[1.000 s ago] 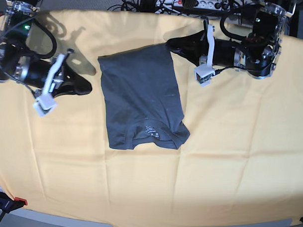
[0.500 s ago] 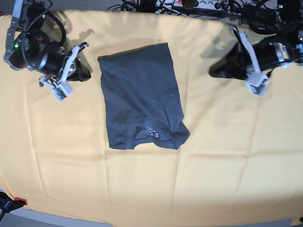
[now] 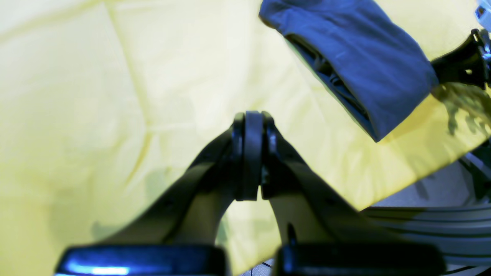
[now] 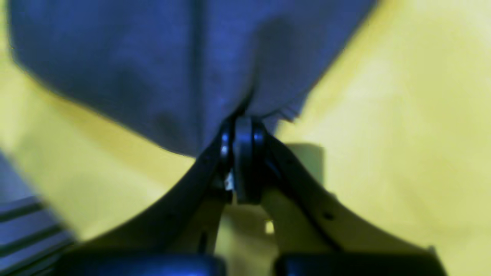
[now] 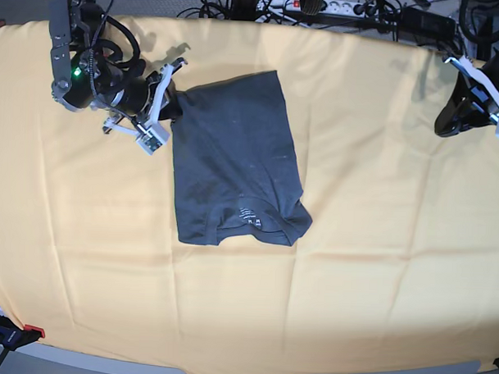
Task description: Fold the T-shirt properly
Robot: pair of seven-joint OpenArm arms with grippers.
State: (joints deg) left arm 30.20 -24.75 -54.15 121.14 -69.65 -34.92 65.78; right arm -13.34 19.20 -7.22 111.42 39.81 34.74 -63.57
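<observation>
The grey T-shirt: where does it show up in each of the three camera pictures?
Base view: the T-shirt lies folded at upper centre of the yellow tablecloth.
Left wrist view: upper right, far beyond the left gripper.
Right wrist view: it fills the top, its edge meeting the right gripper.
Shared landmark: the yellow tablecloth.

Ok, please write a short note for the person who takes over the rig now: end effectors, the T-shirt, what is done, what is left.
Left end effector: shut, empty, over bare yellow tablecloth, away from the shirt.
Right end effector: shut, at the T-shirt far corner; a grip cannot be confirmed.
T-shirt: lies as a folded rectangle, neck label toward the near edge.
Done: sides appear folded in.
Left: probably fold it across its length.
</observation>
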